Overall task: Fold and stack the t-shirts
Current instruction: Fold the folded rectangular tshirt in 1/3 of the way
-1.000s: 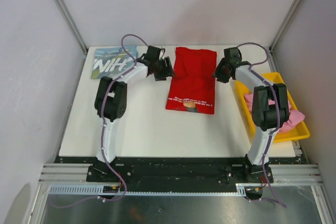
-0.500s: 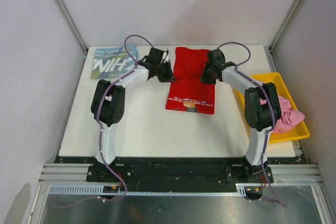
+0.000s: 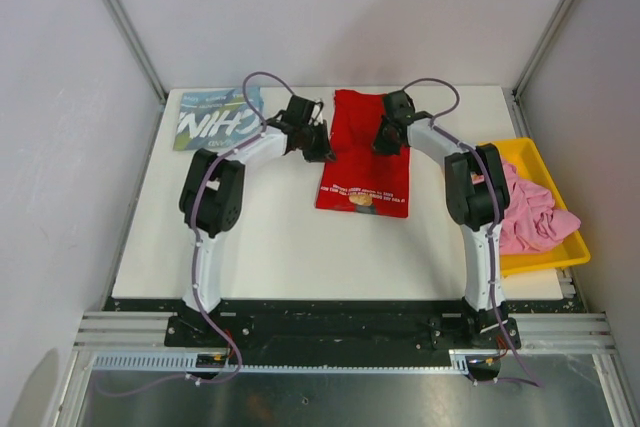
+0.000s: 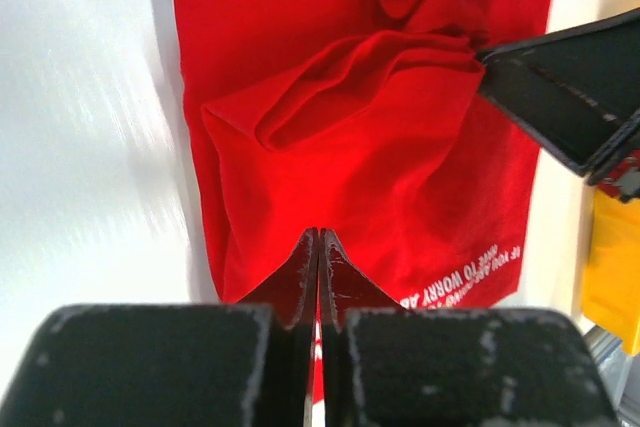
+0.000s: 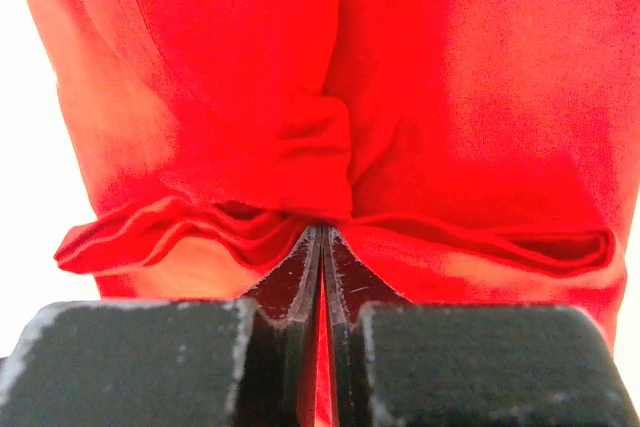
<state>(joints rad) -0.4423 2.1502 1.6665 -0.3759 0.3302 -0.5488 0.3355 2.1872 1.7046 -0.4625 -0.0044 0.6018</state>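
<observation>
1. Your left gripper [image 4: 318, 239] had its fingers pressed flat together, holding nothing, just above the red cloth t-shirt with white lettering [image 4: 390, 177].
2. Your right gripper [image 5: 322, 232] was clamped shut too. It nipped a bunch of the red cloth t-shirt's fabric at the middle of the shirt's width, and folds were gathered at its tips.
3. The red cloth t-shirt lay as a long folded rectangle at the far middle of the white flat table [image 3: 270, 237]. Its lettered end pointed toward the arm bases, with your left gripper near its left edge and your right gripper at the middle of its width.
4. The cloth was rucked into ridges on both sides of the pinch spot.
5. The blue cloth t-shirt with large white letters [image 3: 213, 119] lay flat at the far left corner of the table, apart from the red one.
6. The crumpled pink cloth t-shirt [image 3: 530, 217] sat in the yellow plastic tray [image 3: 524, 151] at the table's right edge, just beside your right arm.
</observation>
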